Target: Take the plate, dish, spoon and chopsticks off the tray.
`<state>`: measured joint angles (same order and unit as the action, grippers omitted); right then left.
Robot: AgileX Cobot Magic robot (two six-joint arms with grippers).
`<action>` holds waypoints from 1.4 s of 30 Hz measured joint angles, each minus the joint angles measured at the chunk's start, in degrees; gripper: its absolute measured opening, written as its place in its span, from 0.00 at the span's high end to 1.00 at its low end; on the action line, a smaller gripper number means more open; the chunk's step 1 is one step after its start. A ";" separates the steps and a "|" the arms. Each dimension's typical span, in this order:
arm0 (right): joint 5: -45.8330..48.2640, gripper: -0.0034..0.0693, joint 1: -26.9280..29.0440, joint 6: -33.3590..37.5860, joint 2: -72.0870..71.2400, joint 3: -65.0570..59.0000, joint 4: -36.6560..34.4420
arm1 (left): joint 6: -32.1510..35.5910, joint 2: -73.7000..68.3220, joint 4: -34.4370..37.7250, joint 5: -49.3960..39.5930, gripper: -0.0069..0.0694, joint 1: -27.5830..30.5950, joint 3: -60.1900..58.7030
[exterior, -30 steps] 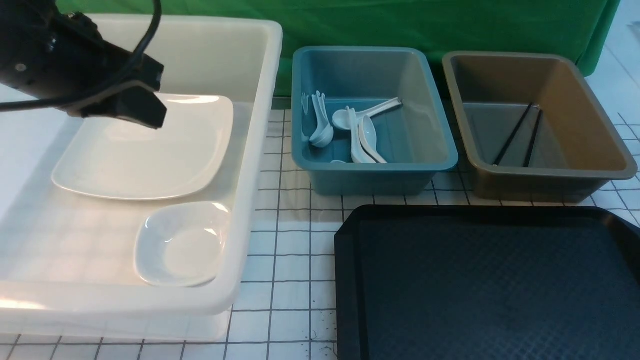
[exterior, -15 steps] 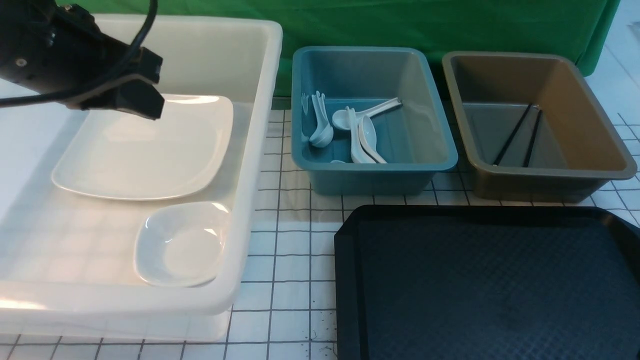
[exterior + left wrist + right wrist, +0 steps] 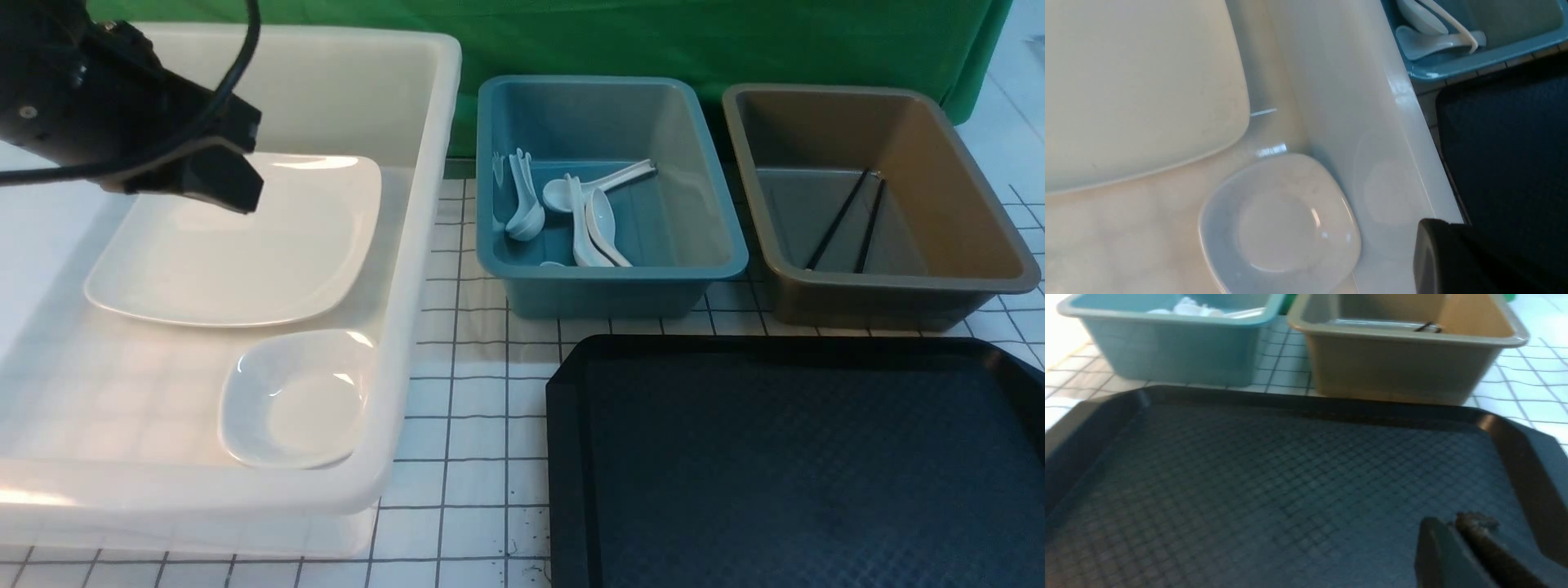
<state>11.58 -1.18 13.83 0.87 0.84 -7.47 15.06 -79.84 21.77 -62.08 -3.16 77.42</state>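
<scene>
Tray (image 3: 796, 465) bare, lower right. Plate (image 3: 237, 245) and dish (image 3: 298, 400) in white bin (image 3: 424, 204). Left fingers (image 3: 216, 175) above plate; both grips empty.

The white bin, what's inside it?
Inside the white bin lie the big plate and a small dish, side by side, not touching. The left gripper hangs above the plate and hides its far corner.

Left gripper (image 3: 220, 175) raised, angled downward, holding nothing; right gripper (image 3: 1457, 547) low, fingers slightly apart.
</scene>
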 joint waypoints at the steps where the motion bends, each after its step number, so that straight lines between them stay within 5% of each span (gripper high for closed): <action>1: -0.02 0.79 0.44 0.00 0.00 0.00 0.00 | 0.58 0.00 0.00 -2.57 0.90 0.00 0.00; 16: -0.14 0.75 0.45 0.00 0.00 0.00 0.00 | 3.92 16.67 -0.13 -3.32 0.90 0.00 -16.83; 29: -0.21 0.71 0.45 0.00 0.00 -0.01 0.00 | 6.86 54.78 13.07 38.83 0.90 0.00 -48.29; 42: -0.23 0.69 0.45 0.00 0.00 -0.06 0.00 | 7.04 64.12 7.93 42.53 0.90 0.00 -51.27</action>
<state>11.35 -0.74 13.83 0.87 0.78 -7.47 22.09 -15.72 29.70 -19.56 -3.16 26.15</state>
